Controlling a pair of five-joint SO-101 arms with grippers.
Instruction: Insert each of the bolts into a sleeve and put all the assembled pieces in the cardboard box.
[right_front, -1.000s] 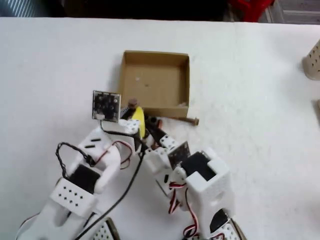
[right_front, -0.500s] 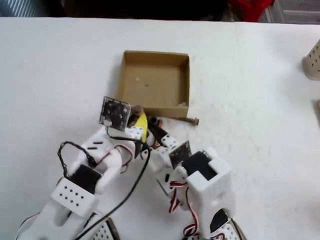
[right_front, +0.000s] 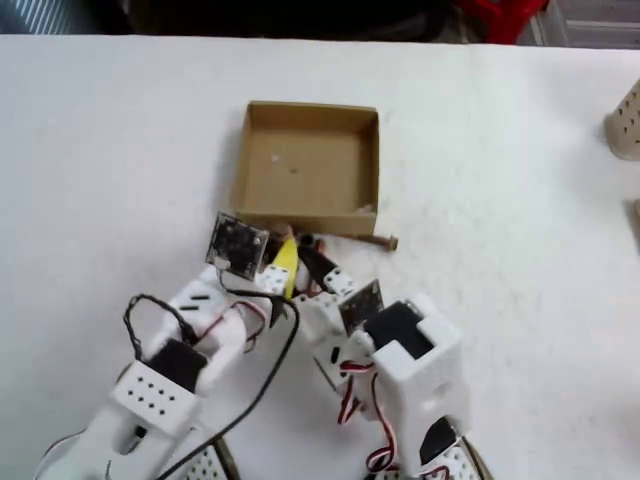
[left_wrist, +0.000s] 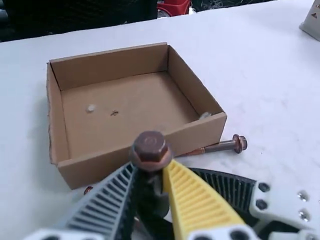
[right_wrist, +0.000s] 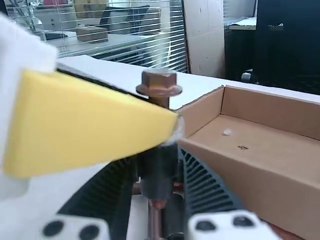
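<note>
Left gripper clamped on bolt under its head — long axis vertical, head up, just before cardboard box near wall. Right gripper closed round sleeve on the shank.

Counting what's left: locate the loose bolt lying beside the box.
The loose bolt lies just outside the near wall of the cardboard box, by its right corner in the high view.

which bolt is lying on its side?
The loose bolt beside the cardboard box: it lies flat on the table. The held bolt stands head-up in the left gripper.
</note>
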